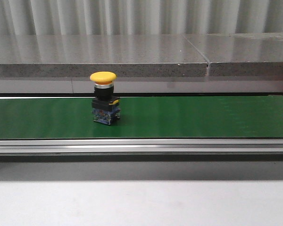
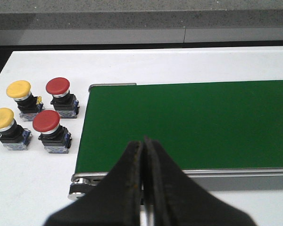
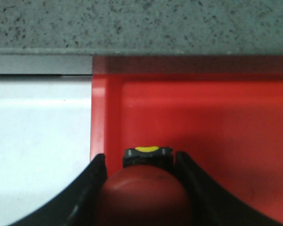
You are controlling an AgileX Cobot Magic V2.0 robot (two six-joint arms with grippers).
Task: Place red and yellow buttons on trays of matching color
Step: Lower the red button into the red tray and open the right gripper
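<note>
Yellow button (image 1: 104, 98) upright on belt (image 1: 188, 117), cap upward

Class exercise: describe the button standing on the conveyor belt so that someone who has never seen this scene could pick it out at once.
Find the long green conveyor belt running across the front view. One push button stands upright on it, left of centre. It has a yellow mushroom cap over a black body and blue base, and nothing else sits on the belt.
</note>
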